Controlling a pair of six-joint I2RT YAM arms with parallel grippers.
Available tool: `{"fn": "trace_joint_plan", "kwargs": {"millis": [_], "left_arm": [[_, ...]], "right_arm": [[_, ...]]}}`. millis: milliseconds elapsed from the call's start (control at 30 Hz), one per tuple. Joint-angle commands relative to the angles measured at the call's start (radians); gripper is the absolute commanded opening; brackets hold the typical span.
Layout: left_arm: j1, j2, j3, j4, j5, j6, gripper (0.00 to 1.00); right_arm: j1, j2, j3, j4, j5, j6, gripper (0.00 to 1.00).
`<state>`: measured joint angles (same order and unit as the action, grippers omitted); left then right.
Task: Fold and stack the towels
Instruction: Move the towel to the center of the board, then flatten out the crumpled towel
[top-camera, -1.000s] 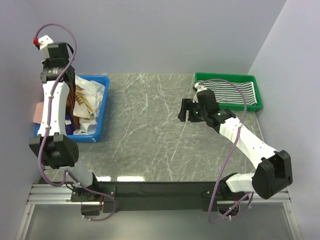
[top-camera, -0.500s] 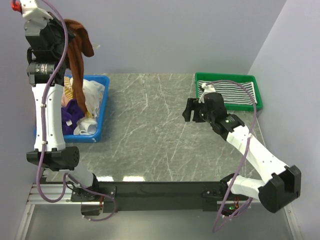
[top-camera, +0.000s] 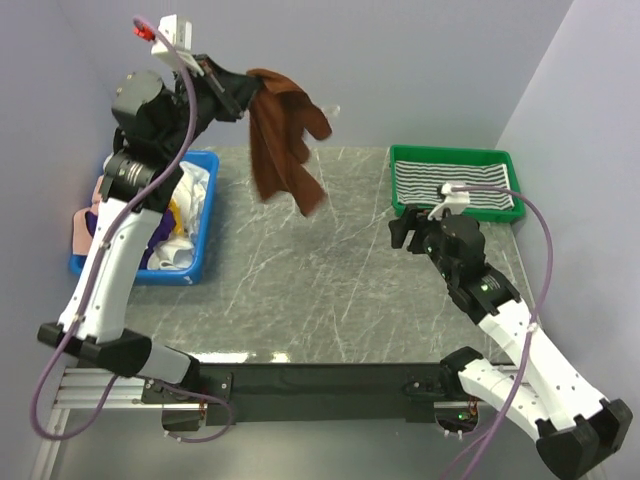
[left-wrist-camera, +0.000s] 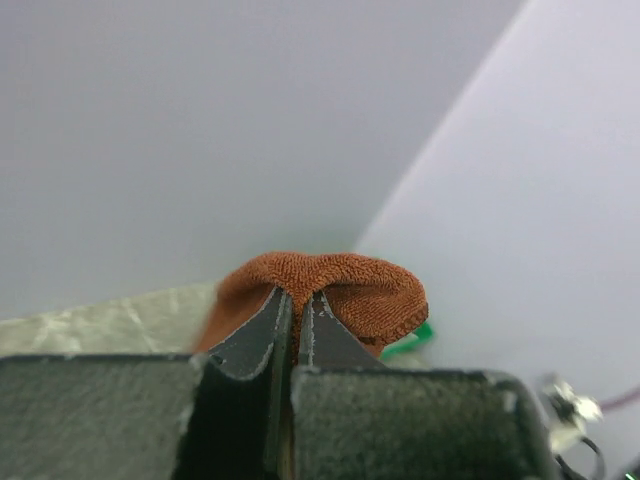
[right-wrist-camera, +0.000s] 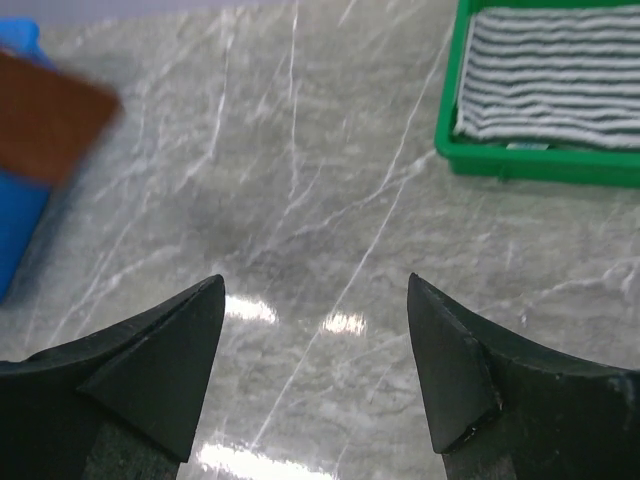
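My left gripper (top-camera: 238, 92) is shut on a plain brown towel (top-camera: 283, 140), held high above the table's back left; the towel hangs down loose. The wrist view shows the towel (left-wrist-camera: 335, 282) pinched between the closed fingers of the left gripper (left-wrist-camera: 295, 296). A grey-white striped towel (top-camera: 455, 183) lies folded in the green tray (top-camera: 400, 159), also in the right wrist view (right-wrist-camera: 550, 80). My right gripper (top-camera: 402, 235) is open and empty above the table, left of the green tray; it shows in its wrist view (right-wrist-camera: 315, 290).
A blue bin (top-camera: 195, 262) at the left holds several loose towels, white, yellow-striped and purple (top-camera: 178, 215). A pink cloth (top-camera: 79, 226) lies at the bin's left edge. Grey walls stand close at back, left and right.
My left arm has swung the brown towel right, from above the blue bin to over the table's back left. My right arm has risen and shifted slightly right.
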<state>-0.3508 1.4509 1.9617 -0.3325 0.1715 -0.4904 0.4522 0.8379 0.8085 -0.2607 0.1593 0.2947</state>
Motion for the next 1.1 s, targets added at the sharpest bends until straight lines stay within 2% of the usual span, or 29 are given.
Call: {"fn": "trace_joint_plan", "kwargs": {"millis": [0,133,233,333,367,433,533,567,600,667,733,800,833,900,933,1067], "left_arm": [[-0.04,-0.092,-0.052,0.082,0.083,-0.068,0.01],[-0.063,-0.06,-0.101,0.004,0.079,-0.076,0.03],[-0.065,0.024,-0.138,-0.02,0.054,-0.054,0.07],[-0.065,0.157,-0.184,0.003,0.026,-0.045,0.17],[-0.066,0.205,-0.178,0.001,0.013,-0.043,0.25],[-0.065,0.375,-0.091,-0.029,-0.015,-0.027,0.31],[-0.066,0.574,0.075,-0.15,0.011,-0.019,0.53],[-0.065,0.597,0.091,-0.181,0.016,-0.02,0.72],[-0.066,0.595,0.088,-0.181,-0.001,-0.028,0.81],[-0.066,0.544,-0.028,-0.14,-0.042,-0.031,0.96],[-0.066,0.436,-0.163,-0.096,-0.133,-0.025,0.99],[-0.066,0.344,-0.233,-0.129,-0.178,-0.011,0.96],[-0.065,0.315,-0.301,-0.146,-0.243,-0.013,0.95],[-0.065,0.229,-0.39,-0.161,-0.26,-0.029,0.93],[-0.066,0.203,-0.488,-0.168,-0.27,-0.036,0.91],[-0.065,0.108,-0.702,-0.168,-0.294,-0.082,0.78]], "right_arm": [[0.006,-0.062,-0.028,0.08,0.086,-0.017,0.8],[0.006,-0.082,-0.04,0.083,0.091,-0.023,0.8],[0.006,-0.047,-0.037,0.069,0.072,-0.02,0.79],[0.006,0.013,-0.028,0.046,0.059,-0.006,0.79],[0.006,0.03,-0.025,0.038,0.052,0.0,0.79],[0.005,0.093,-0.019,0.02,0.022,0.007,0.79],[0.006,0.177,0.001,-0.008,-0.049,0.02,0.79],[0.006,0.196,0.004,-0.009,-0.075,0.014,0.78],[0.008,0.216,0.008,-0.017,-0.095,0.017,0.77],[0.008,0.274,0.009,-0.017,-0.156,0.023,0.76],[0.014,0.321,0.001,0.001,-0.199,0.029,0.74],[0.025,0.354,0.001,0.027,-0.25,0.03,0.7],[0.04,0.39,0.015,0.029,-0.259,0.032,0.69],[0.06,0.423,0.032,0.031,-0.265,0.038,0.68],[0.084,0.452,0.044,0.034,-0.267,0.038,0.68],[0.15,0.515,0.063,0.075,-0.279,0.072,0.61]]}}
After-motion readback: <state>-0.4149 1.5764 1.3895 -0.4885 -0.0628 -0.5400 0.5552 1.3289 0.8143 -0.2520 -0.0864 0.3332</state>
